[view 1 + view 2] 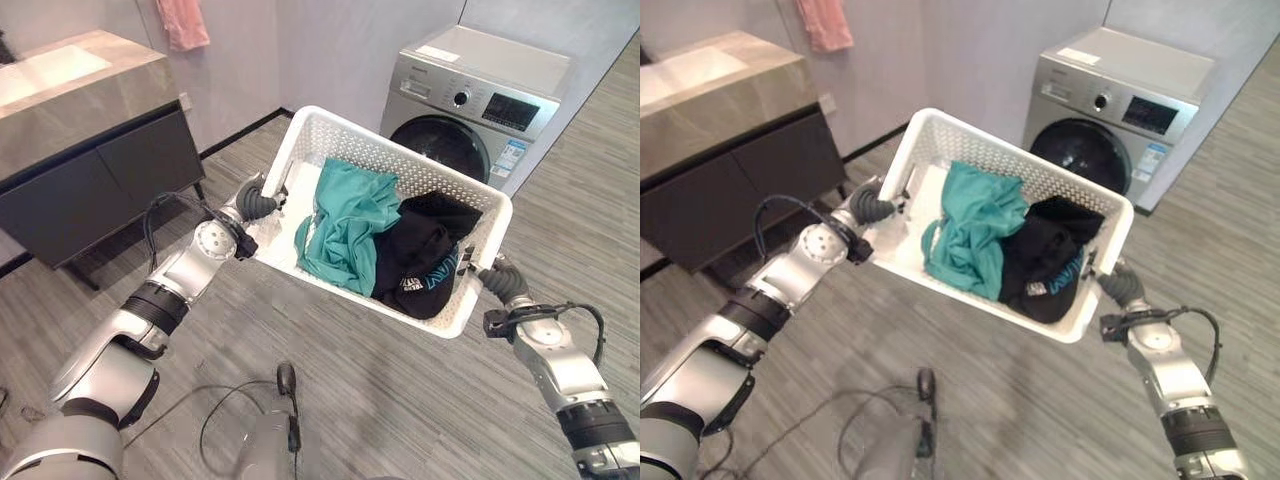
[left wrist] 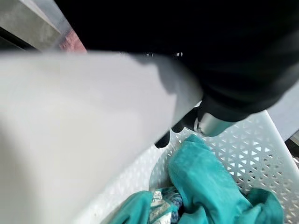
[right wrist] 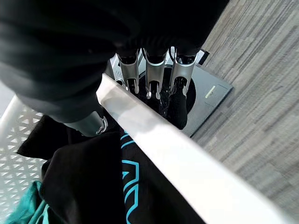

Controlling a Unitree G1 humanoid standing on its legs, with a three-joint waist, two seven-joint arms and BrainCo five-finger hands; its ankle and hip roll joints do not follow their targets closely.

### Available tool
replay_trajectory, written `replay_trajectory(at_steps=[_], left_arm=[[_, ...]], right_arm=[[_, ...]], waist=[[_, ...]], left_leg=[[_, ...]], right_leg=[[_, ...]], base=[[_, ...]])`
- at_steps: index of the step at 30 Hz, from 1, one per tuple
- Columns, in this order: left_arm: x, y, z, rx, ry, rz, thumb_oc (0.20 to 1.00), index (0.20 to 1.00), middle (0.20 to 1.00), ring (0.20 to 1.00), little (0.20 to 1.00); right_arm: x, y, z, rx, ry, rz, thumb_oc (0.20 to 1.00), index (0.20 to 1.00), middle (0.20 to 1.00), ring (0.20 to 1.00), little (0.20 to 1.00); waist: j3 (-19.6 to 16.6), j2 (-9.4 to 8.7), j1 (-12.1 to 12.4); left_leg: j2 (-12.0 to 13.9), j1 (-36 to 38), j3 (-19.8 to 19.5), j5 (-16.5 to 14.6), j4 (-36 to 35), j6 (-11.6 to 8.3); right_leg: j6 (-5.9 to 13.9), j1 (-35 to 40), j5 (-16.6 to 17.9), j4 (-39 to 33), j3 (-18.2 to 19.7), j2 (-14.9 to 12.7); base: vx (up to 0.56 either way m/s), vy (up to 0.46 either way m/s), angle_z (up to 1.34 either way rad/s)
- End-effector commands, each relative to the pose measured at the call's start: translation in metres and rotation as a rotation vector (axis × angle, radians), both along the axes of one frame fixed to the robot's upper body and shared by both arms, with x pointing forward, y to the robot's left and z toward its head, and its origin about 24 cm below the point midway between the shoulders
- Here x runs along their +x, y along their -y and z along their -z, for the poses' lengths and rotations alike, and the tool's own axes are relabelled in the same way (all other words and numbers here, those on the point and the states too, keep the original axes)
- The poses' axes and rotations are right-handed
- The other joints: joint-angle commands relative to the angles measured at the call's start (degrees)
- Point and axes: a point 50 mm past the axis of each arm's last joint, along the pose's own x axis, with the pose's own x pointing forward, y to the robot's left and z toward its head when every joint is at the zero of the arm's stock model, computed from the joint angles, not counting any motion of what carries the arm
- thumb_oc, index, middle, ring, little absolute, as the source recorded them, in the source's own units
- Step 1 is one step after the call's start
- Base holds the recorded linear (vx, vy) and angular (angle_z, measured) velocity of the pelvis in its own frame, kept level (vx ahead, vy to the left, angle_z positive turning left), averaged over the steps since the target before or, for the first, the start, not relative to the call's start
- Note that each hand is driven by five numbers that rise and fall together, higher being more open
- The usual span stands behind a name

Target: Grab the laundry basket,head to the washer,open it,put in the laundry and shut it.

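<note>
Left eye view, progress: you have the basket [image 1: 300, 140] lifted off the floor between both hands, so the grab looks done. The washer [image 1: 470, 110] stands just beyond it with its round door [image 1: 445, 145] closed, so opening, loading and shutting are left.
Left eye view, laundry: a teal garment [image 1: 350, 225] and a black garment [image 1: 425, 250] lie inside the basket, the teal one on your left.
Left eye view, left hand: your left hand [image 1: 256, 204] sits on the basket's left end rim.
Left eye view, surroundings: a dark cabinet [image 1: 100, 180] under a stone tabletop [image 1: 75, 85] stands off to your left, with a pink towel [image 1: 183, 22] on the wall above.
Right eye view, right hand: your right hand [image 1: 1121, 287] sits on the basket's right end rim, next to the black garment.
Left wrist view, left fingers: the rim crosses close to the camera, and dark fingertips [image 2: 163, 138] curl over it into the basket above the teal cloth, so you are grasping the rim.
Right wrist view, right fingers: silver fingers [image 3: 154, 72] hook down on the outer side of the white rim and the thumb presses from the inner side, so that hand is clamped on the basket too.
</note>
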Motion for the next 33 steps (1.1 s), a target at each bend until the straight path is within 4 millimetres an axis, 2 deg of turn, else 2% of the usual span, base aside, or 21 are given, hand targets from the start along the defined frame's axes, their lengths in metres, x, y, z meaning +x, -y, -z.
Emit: replay_trajectory(at_steps=[1, 2, 3, 5, 6, 7, 10, 12, 13, 14, 17, 19, 22, 23, 24, 25, 26, 27, 29, 31, 33], left_arm=[[-0.01, 0.062, -0.068, -0.056, 0.264, 0.287, 0.2, 0.2, 0.2, 0.2, 0.2], [-0.01, 0.062, -0.069, -0.056, 0.264, 0.286, 0.2, 0.2, 0.2, 0.2, 0.2], [-0.013, 0.064, -0.073, -0.044, 0.28, 0.301, 0.2, 0.2, 0.2, 0.2, 0.2], [-0.012, 0.06, -0.074, -0.046, 0.284, 0.285, 0.2, 0.2, 0.2, 0.2, 0.2], [-0.012, 0.059, -0.074, -0.047, 0.284, 0.284, 0.2, 0.2, 0.2, 0.2, 0.2], [-0.012, 0.059, -0.079, -0.058, 0.293, 0.283, 0.2, 0.2, 0.2, 0.2, 0.2], [-0.012, 0.059, -0.085, -0.081, 0.309, 0.288, 0.2, 0.2, 0.2, 0.2, 0.2], [-0.012, 0.058, -0.089, -0.093, 0.319, 0.289, 0.2, 0.2, 0.2, 0.2, 0.2], [-0.012, 0.058, -0.089, -0.093, 0.32, 0.289, 0.2, 0.2, 0.2, 0.2, 0.2], [-0.012, 0.058, -0.093, -0.102, 0.339, 0.285, 0.2, 0.2, 0.2, 0.2, 0.2], [-0.011, 0.06, -0.095, -0.12, 0.355, 0.28, 0.2, 0.2, 0.2, 0.2, 0.2], [-0.011, 0.062, -0.091, -0.112, 0.349, 0.284, 0.2, 0.2, 0.2, 0.2, 0.2], [-0.01, 0.064, -0.081, -0.085, 0.314, 0.295, 0.2, 0.2, 0.2, 0.2, 0.2], [-0.01, 0.066, -0.08, -0.082, 0.31, 0.303, 0.2, 0.2, 0.2, 0.2, 0.2], [-0.01, 0.065, -0.078, -0.092, 0.302, 0.304, 0.2, 0.2, 0.2, 0.2, 0.2], [-0.01, 0.065, -0.078, -0.093, 0.302, 0.304, 0.2, 0.2, 0.2, 0.2, 0.2], [-0.012, 0.061, -0.077, -0.107, 0.298, 0.305, 0.2, 0.2, 0.2, 0.2, 0.2], [-0.014, 0.061, -0.082, -0.102, 0.31, 0.31, 0.2, 0.2, 0.2, 0.2, 0.2], [-0.017, 0.056, -0.096, -0.117, 0.341, 0.307, 0.2, 0.2, 0.2, 0.2, 0.2], [-0.023, 0.059, -0.113, -0.13, 0.392, 0.337, 0.2, 0.2, 0.2, 0.2, 0.2], [-0.027, 0.059, -0.115, -0.125, 0.411, 0.356, 0.2, 0.2, 0.2, 0.2, 0.2]], right_arm=[[0.026, -0.042, -0.088, 0.012, 0.415, -0.214, 0.2, 0.2, 0.2, 0.2, 0.2], [0.026, -0.042, -0.088, 0.012, 0.415, -0.215, 0.2, 0.2, 0.2, 0.2, 0.2], [0.029, -0.046, -0.089, -0.009, 0.412, -0.217, 0.2, 0.2, 0.2, 0.2, 0.2], [0.035, -0.049, -0.09, -0.023, 0.414, -0.213, 0.2, 0.2, 0.2, 0.2, 0.2], [0.036, -0.049, -0.09, -0.023, 0.415, -0.214, 0.2, 0.2, 0.2, 0.2, 0.2], [0.037, -0.046, -0.094, -0.04, 0.421, -0.2, 0.2, 0.2, 0.2, 0.2, 0.2], [0.041, -0.038, -0.102, -0.06, 0.441, -0.173, 0.2, 0.2, 0.2, 0.2, 0.2], [0.042, -0.036, -0.106, -0.057, 0.452, -0.162, 0.2, 0.2, 0.2, 0.2, 0.2], [0.042, -0.036, -0.106, -0.057, 0.452, -0.162, 0.2, 0.2, 0.2, 0.2, 0.2], [0.041, -0.032, -0.107, -0.069, 0.45, -0.155, 0.2, 0.2, 0.2, 0.2, 0.2], [0.039, -0.027, -0.105, -0.086, 0.43, -0.154, 0.2, 0.2, 0.2, 0.2, 0.2], [0.037, -0.026, -0.104, -0.089, 0.425, -0.162, 0.2, 0.2, 0.2, 0.2, 0.2], [0.033, -0.022, -0.102, -0.09, 0.405, -0.169, 0.2, 0.2, 0.2, 0.2, 0.2], [0.032, -0.02, -0.105, -0.093, 0.411, -0.171, 0.2, 0.2, 0.2, 0.2, 0.2], [0.031, -0.019, -0.11, -0.105, 0.426, -0.171, 0.2, 0.2, 0.2, 0.2, 0.2], [0.031, -0.019, -0.11, -0.106, 0.426, -0.172, 0.2, 0.2, 0.2, 0.2, 0.2], [0.024, -0.009, -0.123, -0.135, 0.471, -0.151, 0.2, 0.2, 0.2, 0.2, 0.2], [0.021, -0.006, -0.131, -0.143, 0.498, -0.143, 0.2, 0.2, 0.2, 0.2, 0.2], [0.01, 0.0, -0.153, -0.145, 0.606, -0.109, 0.2, 0.2, 0.2, 0.2, 0.2], [-0.002, 0.009, -0.164, -0.17, 0.659, -0.073, 0.2, 0.2, 0.2, 0.2, 0.2], [-0.008, 0.007, -0.164, -0.178, 0.672, -0.088, 0.2, 0.2, 0.2, 0.2, 0.2]], waist=[[-7.0, -0.67, 2.1], [-7.1, -0.58, 2.2], [-6.1, 0.23, 1.8], [-5.9, 1.26, 1.5], [-5.8, 1.1, 1.4], [-5.2, 1.85, 0.9], [-4.8, 2.38, -0.4], [-4.9, 2.48, -0.8], [-4.9, 2.66, -0.8], [-5.1, 2.71, -1.2], [-5.1, 3.04, -2.0], [-5.2, 3.09, -2.5], [-6.7, 2.64, -3.1], [-7.3, 2.52, -3.3], [-7.7, 2.71, -3.8], [-7.7, 2.88, -3.9], [-7.8, 2.91, -4.9], [-7.5, 2.16, -4.9], [-5.6, 0.8, -4.9], [-4.5, 1.48, -5.6], [-4.2, 1.24, -5.1]], left_leg=[[1.8, 6.7, -1.6, 1.3, -2.6, -1.25], [1.9, 6.5, -1.5, 1.5, -2.7, -1.23], [1.8, 9.9, -0.4, -0.4, -2.7, 0.76], [1.1, 13.6, 0.8, -2.3, -3.7, 2.12], [0.9, 13.7, 0.8, -2.3, -3.8, 2.18], [0.5, 16.4, 0.7, -3.0, -4.6, 2.45], [0.4, 19.3, -0.4, -4.7, -5.0, 1.3], [0.8, 20.4, -1.2, -6.5, -4.6, 0.09], [1.0, 20.3, -1.2, -6.3, -4.6, 0.04], [1.3, 21.0, -1.8, -7.9, -4.2, -0.78], [1.7, 22.7, -2.7, -10.1, -3.6, -1.49], [2.0, 24.1, -2.9, -11.5, -2.7, -1.88], [3.1, 26.6, -2.3, -12.3, -2.2, -3.29], [4.0, 26.9, -2.3, -11.7, -1.3, -3.86], [5.6, 26.7, -2.7, -9.3, 1.2, -5.03], [5.8, 26.6, -2.8, -9.4, 1.4, -5.21], [10.4, 24.6, -2.6, -3.5, 10.8, -6.81], [11.5, 22.2, -2.1, -0.5, 16.9, -6.55], [15.3, 14.7, -1.4, 2.8, 35.2, -5.34], [18.5, 13.0, 1.6, 1.3, 35.9, -6.74], [17.4, 13.3, 3.0, 1.1, 31.1, -6.74]], right_leg=[[9.09, -11.9, 13.6, 15.1, -2.3, -6.4], [9.07, -12.4, 13.7, 15.3, -2.2, -6.3], [11.16, -16.7, 19.9, 27.5, -5.0, -8.9], [10.78, -20.3, 19.9, 33.0, -7.8, -12.4], [10.82, -20.3, 19.7, 33.3, -7.7, -12.6], [9.67, -24.0, 17.5, 32.3, -9.4, -13.8], [8.58, -26.6, 13.3, 20.0, -11.4, -13.4], [8.1, -27.6, 11.8, 9.4, -10.1, -13.5], [7.97, -27.4, 12.3, 8.8, -10.2, -13.2], [8.62, -27.8, 13.8, -0.9, -7.9, -13.8], [10.5, -29.5, 18.0, -10.0, -3.3, -15.7], [11.38, -29.9, 20.5, -13.1, -1.7, -17.1], [11.94, -28.2, 21.4, -14.6, -3.1, -17.3], [11.93, -27.6, 21.7, -14.4, -3.3, -16.9], [11.59, -27.2, 22.0, -13.4, -2.9, -15.8], [11.46, -27.3, 21.9, -13.2, -3.0, -15.6], [9.6, -25.9, 19.3, -11.1, -3.4, -12.3], [8.38, -25.0, 18.7, -11.1, -3.8, -11.8], [4.03, -22.0, 16.0, -11.0, -5.5, -8.3], [3.87, -20.6, 13.8, -11.2, -6.0, -6.1], [4.28, -21.0, 14.5, -11.5, -5.5, -6.5]], base=[[0.32, 0.141, -0.55], [0.57, 0.29, -0.59], [0.35, 0.228, -0.51], [0.37, 0.218, -0.25], [0.36, 0.135, -0.1], [0.36, 0.072, -0.07], [0.4, -0.02, 0.11], [0.28, -0.111, 0.58], [0.32, -0.156, 0.43], [0.29, -0.155, 0.38], [0.37, -0.184, 0.43], [0.39, -0.19, 0.34], [0.41, -0.232, 0.23], [0.41, -0.307, 0.08], [0.26, -0.226, 0.13], [0.38, -0.397, 0.26], [0.31, -0.405, 0.2], [0.35, -0.535, -0.01], [0.22, -0.498, -0.33], [0.21, -0.252, -0.18], [0.04, 0.039, -0.16]])
